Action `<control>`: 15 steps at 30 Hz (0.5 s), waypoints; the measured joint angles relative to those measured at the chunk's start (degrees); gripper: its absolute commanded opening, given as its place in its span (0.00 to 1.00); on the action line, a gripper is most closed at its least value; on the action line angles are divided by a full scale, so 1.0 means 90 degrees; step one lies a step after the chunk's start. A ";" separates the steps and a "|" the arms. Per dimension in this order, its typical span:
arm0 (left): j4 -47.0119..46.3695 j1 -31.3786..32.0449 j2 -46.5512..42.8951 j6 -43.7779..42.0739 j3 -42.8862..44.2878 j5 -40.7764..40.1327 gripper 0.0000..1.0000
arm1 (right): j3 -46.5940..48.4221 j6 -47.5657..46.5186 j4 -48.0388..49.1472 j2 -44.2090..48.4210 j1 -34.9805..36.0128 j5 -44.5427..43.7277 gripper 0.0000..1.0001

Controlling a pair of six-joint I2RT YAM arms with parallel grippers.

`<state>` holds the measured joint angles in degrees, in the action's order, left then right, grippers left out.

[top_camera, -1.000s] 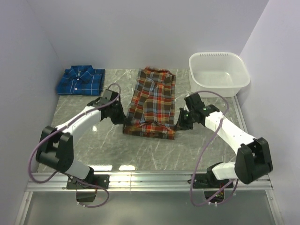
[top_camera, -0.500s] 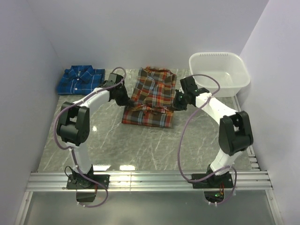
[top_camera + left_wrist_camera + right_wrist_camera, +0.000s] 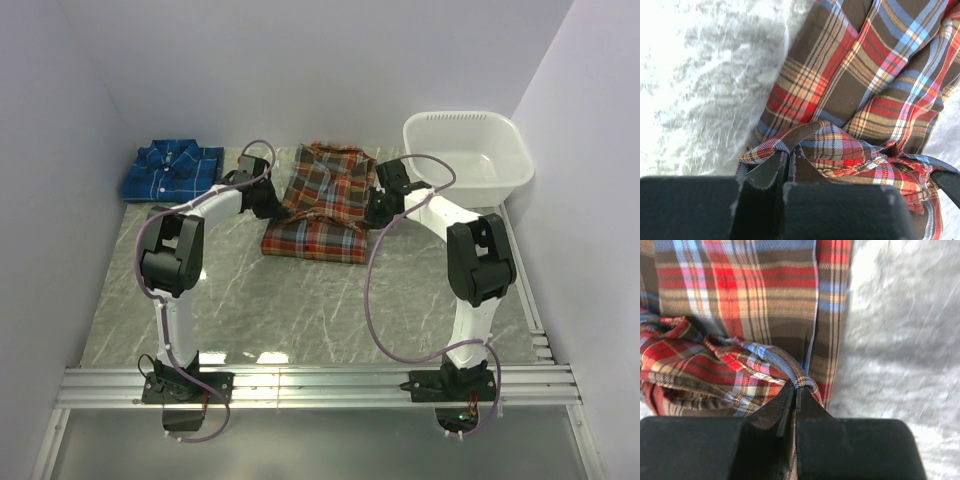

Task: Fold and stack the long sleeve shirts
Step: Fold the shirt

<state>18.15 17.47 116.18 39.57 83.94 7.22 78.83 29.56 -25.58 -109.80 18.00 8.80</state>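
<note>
The left pincer and right pincer pinch the red shirt; only overhead shows the blue shirt.

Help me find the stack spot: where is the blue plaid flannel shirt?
Top external view: the blue plaid flannel shirt lies folded at the far left corner of the grey marbled table, left of the red-orange plaid shirt, apart from it.

Back-left: folded shirt; centre: second shirt; back-right: tub.
</note>
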 measured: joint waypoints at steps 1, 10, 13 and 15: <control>-0.0046 0.0000 0.0019 0.0000 0.0000 -0.0032 0.02 | 0.0034 -0.0017 0.0027 -0.0039 -0.0002 -0.0036 0.00; -0.0651 0.0007 0.0036 -0.0189 0.0010 -0.0323 0.05 | 0.0075 -0.0109 0.0311 -0.0087 -0.0044 -0.0289 0.05; -0.0831 0.0010 0.0036 -0.0267 0.0010 -0.0362 0.07 | 0.0075 -0.0107 0.0413 -0.0087 -0.0061 -0.0355 0.08; -0.0906 0.0010 0.0036 -0.0306 0.0010 -0.0393 0.09 | 0.0075 -0.0107 0.0461 -0.0087 -0.0080 -0.0374 0.09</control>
<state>10.00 17.56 116.51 36.82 84.03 3.68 79.50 28.60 -21.43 -110.59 17.28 5.43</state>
